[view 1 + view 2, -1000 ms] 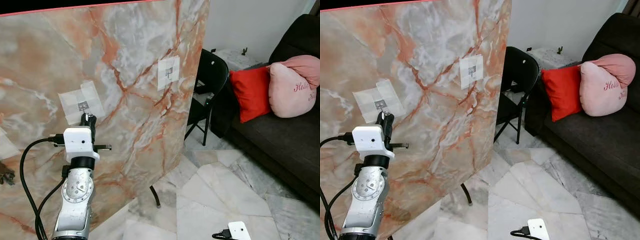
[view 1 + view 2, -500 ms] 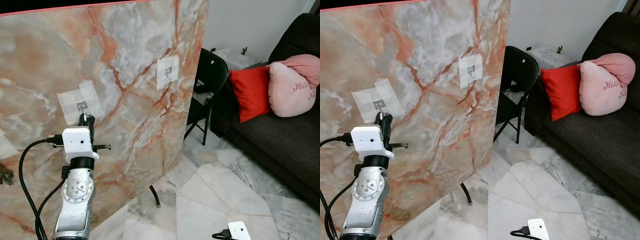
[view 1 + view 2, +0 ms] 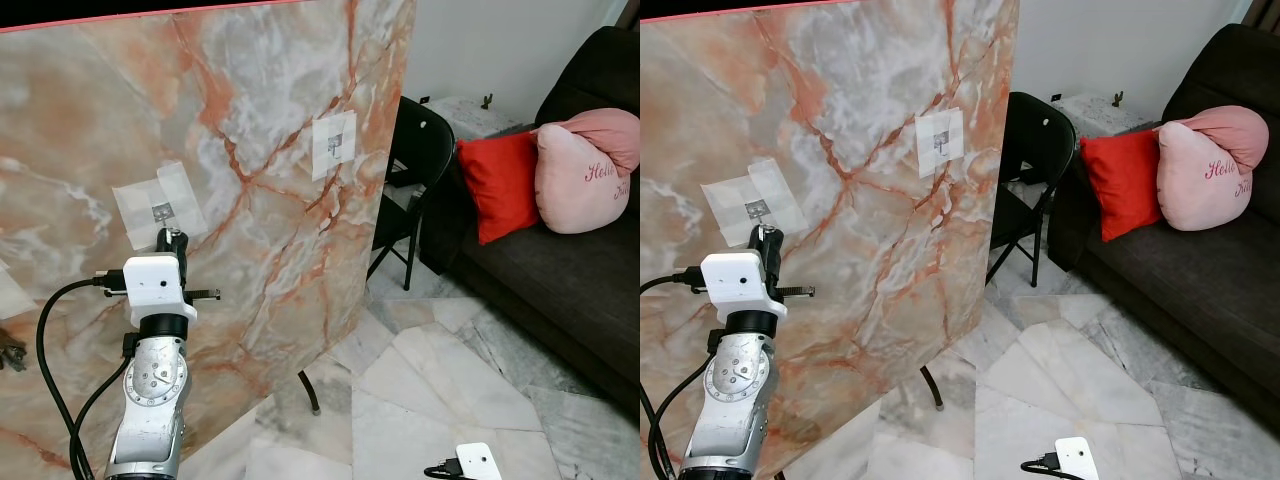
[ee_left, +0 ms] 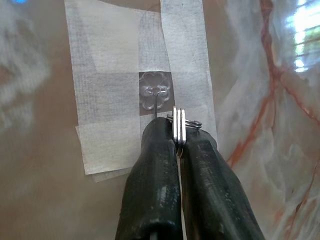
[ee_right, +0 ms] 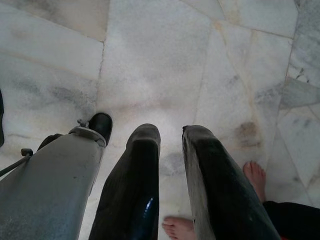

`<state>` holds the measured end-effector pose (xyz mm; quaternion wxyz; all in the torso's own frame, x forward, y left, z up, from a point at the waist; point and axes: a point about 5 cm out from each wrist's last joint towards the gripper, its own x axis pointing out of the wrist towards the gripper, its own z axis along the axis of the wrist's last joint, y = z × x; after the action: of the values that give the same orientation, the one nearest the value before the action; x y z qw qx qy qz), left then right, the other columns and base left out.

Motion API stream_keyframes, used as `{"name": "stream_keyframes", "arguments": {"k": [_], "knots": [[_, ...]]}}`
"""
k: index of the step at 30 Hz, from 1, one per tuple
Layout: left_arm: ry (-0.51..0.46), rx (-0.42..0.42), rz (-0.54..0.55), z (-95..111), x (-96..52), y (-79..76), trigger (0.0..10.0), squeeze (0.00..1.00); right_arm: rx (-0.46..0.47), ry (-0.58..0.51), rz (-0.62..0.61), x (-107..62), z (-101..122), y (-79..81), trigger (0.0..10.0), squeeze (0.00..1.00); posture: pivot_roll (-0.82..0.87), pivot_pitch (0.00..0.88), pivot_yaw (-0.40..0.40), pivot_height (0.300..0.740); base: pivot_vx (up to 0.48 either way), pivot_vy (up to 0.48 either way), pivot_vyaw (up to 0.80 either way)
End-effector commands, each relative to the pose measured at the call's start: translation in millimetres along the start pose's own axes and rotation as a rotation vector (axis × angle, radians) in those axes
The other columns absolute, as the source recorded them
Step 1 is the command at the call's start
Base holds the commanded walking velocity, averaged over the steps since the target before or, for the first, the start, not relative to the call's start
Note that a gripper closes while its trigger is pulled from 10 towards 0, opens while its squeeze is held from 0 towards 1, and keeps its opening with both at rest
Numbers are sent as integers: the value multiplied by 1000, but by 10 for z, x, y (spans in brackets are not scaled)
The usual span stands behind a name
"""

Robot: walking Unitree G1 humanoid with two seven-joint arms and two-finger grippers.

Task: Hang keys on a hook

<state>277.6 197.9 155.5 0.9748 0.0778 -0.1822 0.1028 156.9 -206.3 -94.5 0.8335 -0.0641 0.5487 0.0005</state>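
Note:
A clear flower-shaped hook (image 4: 155, 93) is held to the marble board (image 3: 260, 90) by white tape (image 3: 157, 205). My left gripper (image 3: 172, 240) is raised against the board just under that hook. In the left wrist view its fingers (image 4: 155, 165) are shut on a silver key ring (image 4: 178, 125), which stands beside the hook's stem; whether they touch is unclear. The keys show edge-on between the fingertips. My right gripper (image 5: 171, 145) hangs open over the floor with nothing in it.
A second taped hook (image 3: 334, 145) sits further right on the board. Beyond the board's edge stand a black folding chair (image 3: 425, 150) and a dark sofa (image 3: 580, 270) with red and pink cushions. A person's bare feet (image 5: 255, 175) are on the marble floor near my right gripper.
The whole picture has drifted slightly to the left. My left gripper stays just under the taped hook, still holding the key ring.

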Motion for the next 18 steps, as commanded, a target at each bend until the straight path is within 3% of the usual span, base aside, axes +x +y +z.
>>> {"name": "stream_keyframes", "arguments": {"k": [1,9,18], "knots": [[57,9,50,-85,-60,82,10000,0,-1,-16,-9,-1,55,-31,10000,0,128,0,-110,740,0,0,0],[-15,-44,74,18,-91,127,10000,0,0,-17,-10,-1,53,-33,10000,0,128,0,-110,740,0,0,0],[-7,-37,62,14,-104,116,10000,0,2,-18,-9,-1,54,-33,10000,0,128,0,-110,740,0,0,0]]}}
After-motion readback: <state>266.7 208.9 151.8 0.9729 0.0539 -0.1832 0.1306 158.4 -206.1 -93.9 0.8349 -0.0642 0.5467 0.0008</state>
